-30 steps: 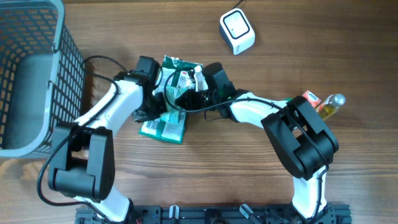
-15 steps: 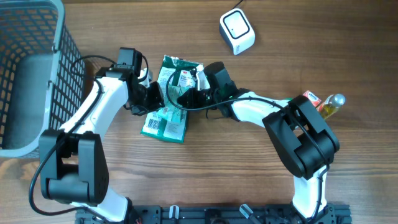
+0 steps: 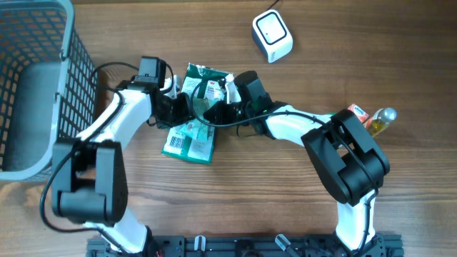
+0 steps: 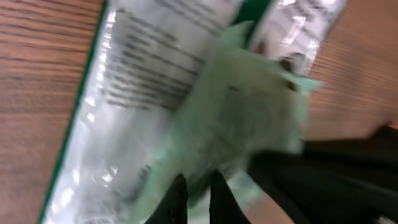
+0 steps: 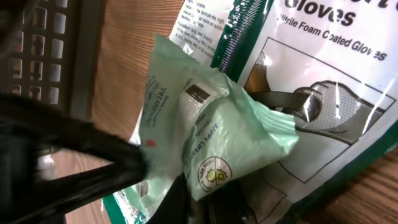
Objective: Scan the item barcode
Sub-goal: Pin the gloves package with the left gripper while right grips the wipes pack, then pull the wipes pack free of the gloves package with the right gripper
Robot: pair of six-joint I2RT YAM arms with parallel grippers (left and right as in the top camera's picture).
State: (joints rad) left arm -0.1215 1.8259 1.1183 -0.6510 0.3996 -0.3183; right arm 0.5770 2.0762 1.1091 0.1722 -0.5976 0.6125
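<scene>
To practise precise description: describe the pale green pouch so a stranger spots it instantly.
Start at the grey basket on the left, move right to the glove pack mid-table. Over it is the pale green pouch, pinched by the right gripper: smaller, crumpled, with a round sticker.

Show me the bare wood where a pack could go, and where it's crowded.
Free: the wood between the scanner and the bottle; the top strip between the basket and the scanner; the near stretch below the glove packs. Crowded: the centre, where left gripper and right gripper meet at the green pouch.
</scene>
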